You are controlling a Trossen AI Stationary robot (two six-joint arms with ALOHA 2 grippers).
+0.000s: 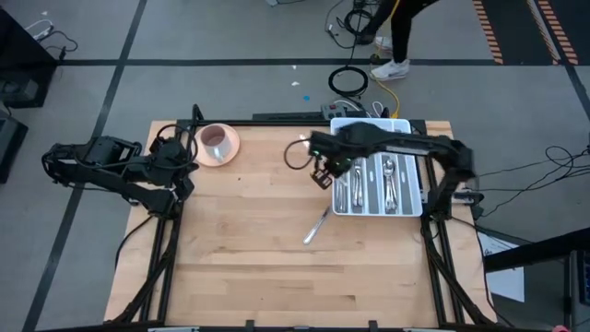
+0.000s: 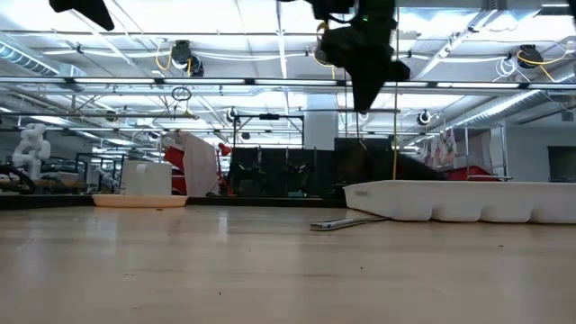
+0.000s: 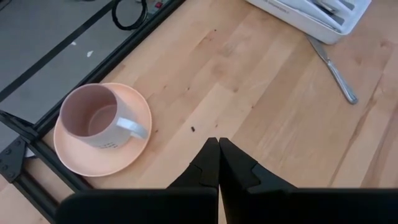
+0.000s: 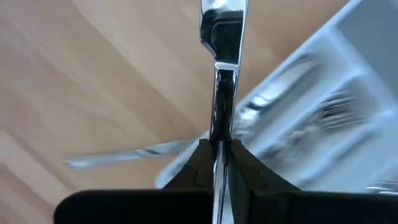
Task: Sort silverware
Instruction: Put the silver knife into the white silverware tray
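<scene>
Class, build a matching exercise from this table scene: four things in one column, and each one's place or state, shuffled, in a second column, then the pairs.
1. pink mug
2. knife
3. right claw
4. left claw

A. shut, holding nothing
B. lying on the bare tabletop beside the white tray
C. standing on the pink saucer
D. shut on a piece of silverware

Pairs: 1-C, 2-B, 3-D, 4-A

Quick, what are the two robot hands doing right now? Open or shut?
Left gripper: shut, holding nothing, near the cup.
Right gripper: shut on a piece of silverware, above the white tray's edge.
</scene>
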